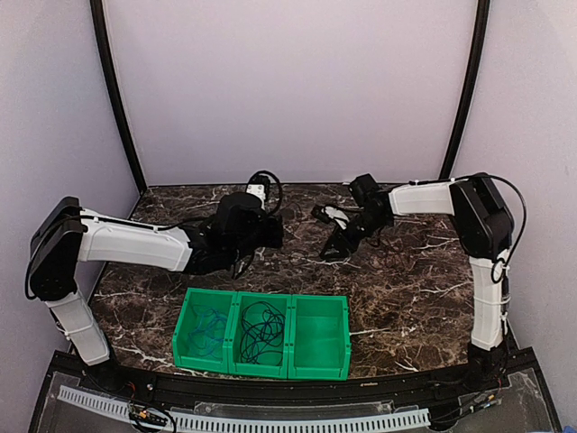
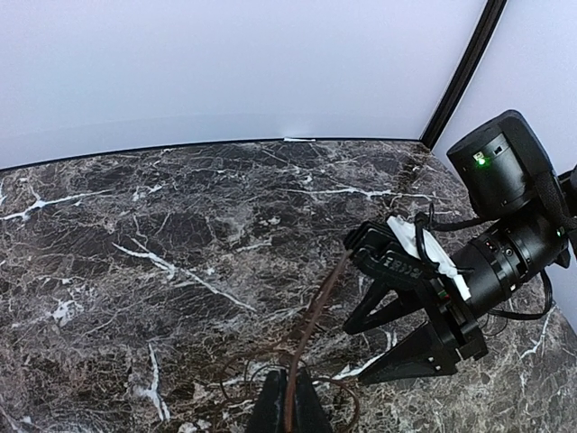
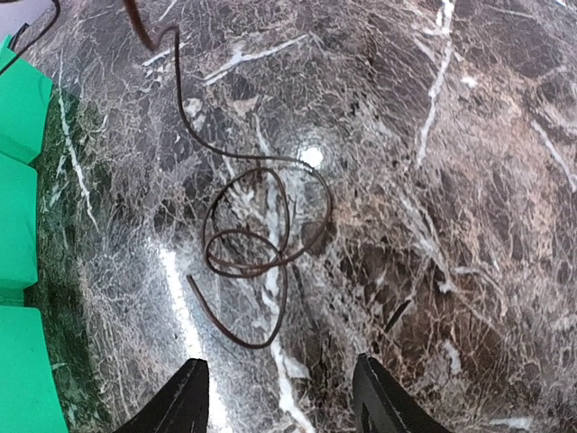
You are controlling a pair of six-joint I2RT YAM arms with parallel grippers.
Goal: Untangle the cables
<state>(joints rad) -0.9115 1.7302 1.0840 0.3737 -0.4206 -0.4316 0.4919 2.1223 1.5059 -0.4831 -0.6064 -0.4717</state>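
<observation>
A thin brown cable (image 3: 257, 236) lies in loose overlapping loops on the dark marble table (image 1: 406, 271). One strand runs up and out at the top left of the right wrist view. My left gripper (image 2: 290, 408) is shut on this brown cable (image 2: 317, 311) and holds the strand above the loops. My right gripper (image 3: 281, 399) is open and empty, hovering just short of the loops. It also shows in the left wrist view (image 2: 395, 330), beside the held strand. In the top view the left gripper (image 1: 270, 233) and right gripper (image 1: 335, 248) face each other at mid-table.
A green three-compartment bin (image 1: 317, 363) stands at the near middle. A blue cable (image 1: 209, 327) lies in its left compartment and a black cable (image 1: 261, 325) in the middle one. The bin's edge shows at the left of the right wrist view (image 3: 22, 234). Walls close the back and sides.
</observation>
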